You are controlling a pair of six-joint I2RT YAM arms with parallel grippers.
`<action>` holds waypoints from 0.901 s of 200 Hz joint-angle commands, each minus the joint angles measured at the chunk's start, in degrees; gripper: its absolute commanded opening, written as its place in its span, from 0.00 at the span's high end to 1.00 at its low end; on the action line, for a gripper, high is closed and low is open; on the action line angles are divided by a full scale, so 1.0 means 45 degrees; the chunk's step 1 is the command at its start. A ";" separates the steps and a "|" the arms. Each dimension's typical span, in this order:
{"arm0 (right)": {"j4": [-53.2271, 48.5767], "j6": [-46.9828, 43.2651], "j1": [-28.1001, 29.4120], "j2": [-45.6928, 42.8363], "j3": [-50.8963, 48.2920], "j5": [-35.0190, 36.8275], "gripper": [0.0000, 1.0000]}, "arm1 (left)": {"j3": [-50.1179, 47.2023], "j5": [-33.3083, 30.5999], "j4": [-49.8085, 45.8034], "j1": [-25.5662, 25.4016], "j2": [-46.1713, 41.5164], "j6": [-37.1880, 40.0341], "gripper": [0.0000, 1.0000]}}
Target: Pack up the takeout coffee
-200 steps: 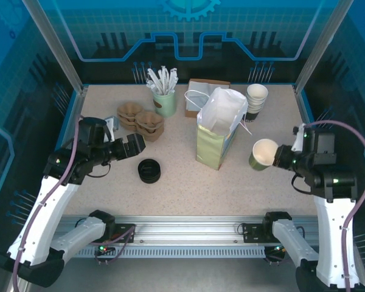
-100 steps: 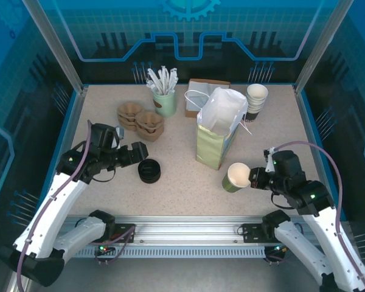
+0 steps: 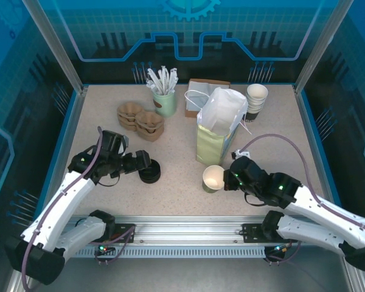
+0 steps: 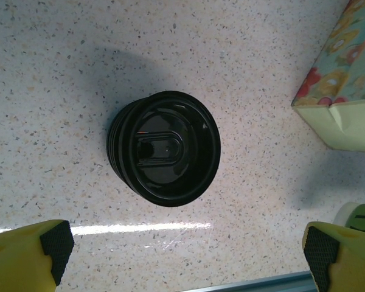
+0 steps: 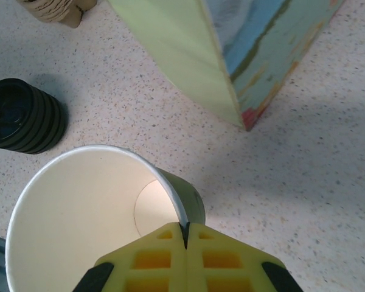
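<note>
Yellow pads of the right tool (image 5: 185,234) are pressed together on the rim of the paper cup (image 5: 79,213), one pad inside the wall and one outside. The cup is lidless, olive-green outside, and is just in front of the paper bag (image 3: 216,137), low at the bench (image 3: 176,201). Contact with the bench cannot be confirmed. The left tool (image 4: 188,243) is spread to its full width, holding nothing, directly over the stack of black lids (image 4: 164,148). The stack stands near the cup, on its left side.

Hazards:
- A pinch on the rim alone may buckle the thin wall or let the cup swing into the bag.
- A descent onto the stack may lift several nested lids together or push the stack sideways.
</note>
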 commanded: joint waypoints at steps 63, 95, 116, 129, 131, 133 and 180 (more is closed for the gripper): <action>0.3450 0.0604 0.1411 0.2925 0.0048 0.0875 1.00 | -0.0939 -0.0513 0.0884 -0.0072 0.0988 -0.0243 0.08; 0.3740 0.0365 0.1412 0.3975 0.0579 0.0838 1.00 | -0.0816 -0.0826 0.0944 -0.0072 0.1666 -0.0178 0.12; 0.3794 0.0263 0.1410 0.4638 0.0934 0.0682 1.00 | -0.0736 -0.0972 0.0946 -0.0072 0.2024 -0.0089 0.15; 0.3835 0.0250 0.1410 0.5001 0.1126 0.0591 1.00 | -0.0709 -0.1068 0.0979 -0.0061 0.2184 -0.0050 0.18; 0.3842 0.0273 0.1400 0.5063 0.1143 0.0559 1.00 | -0.0709 -0.1070 0.0991 -0.0069 0.2207 -0.0047 0.18; 0.3876 0.0268 0.1388 0.5108 0.1161 0.0536 1.00 | -0.0709 -0.1071 0.1013 -0.0071 0.2213 -0.0051 0.18; 0.4363 0.0031 0.1385 0.6141 0.1809 0.0307 1.00 | -0.0680 -0.0894 0.1333 -0.0072 0.2583 -0.0059 0.20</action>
